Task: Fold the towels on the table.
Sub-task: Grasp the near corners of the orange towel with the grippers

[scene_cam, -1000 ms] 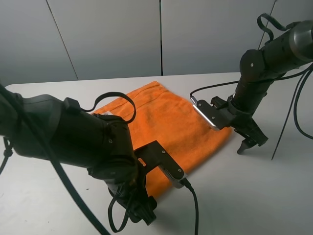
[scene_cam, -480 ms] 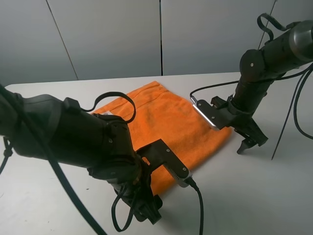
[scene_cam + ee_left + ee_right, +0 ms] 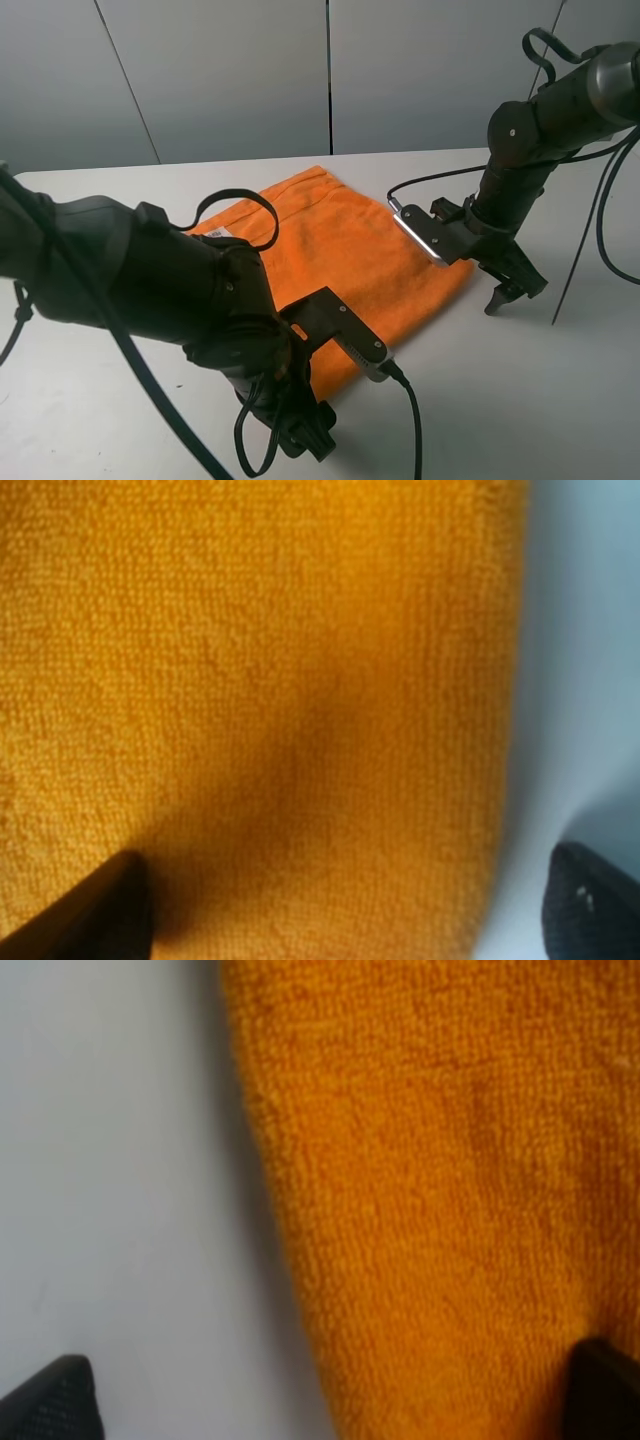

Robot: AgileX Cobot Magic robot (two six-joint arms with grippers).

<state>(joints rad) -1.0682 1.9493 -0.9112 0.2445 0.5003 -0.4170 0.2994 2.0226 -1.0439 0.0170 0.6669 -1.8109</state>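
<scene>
**Inspector:** What has changed?

**Operator:** My left gripper point(image 3: 342, 906) has crept a little further along the near edge of the towel point(image 3: 350, 245). Its jaws are spread wide, one over cloth and one over the table point(image 3: 520, 400). The right gripper point(image 3: 515, 292) hasn't moved. It straddles the right-hand edge, also spread, holding nothing.

**Inspector:** Meaning?

**Operator:** The towel lies flat mid-table. I judge both edges are lined up for pinching, and no lift has begun.

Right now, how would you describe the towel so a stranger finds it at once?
Start at the large white table. Between the black left arm and right arm lies a flat orange towel. It is the only coloured thing there, with a small white label near one edge.
</scene>
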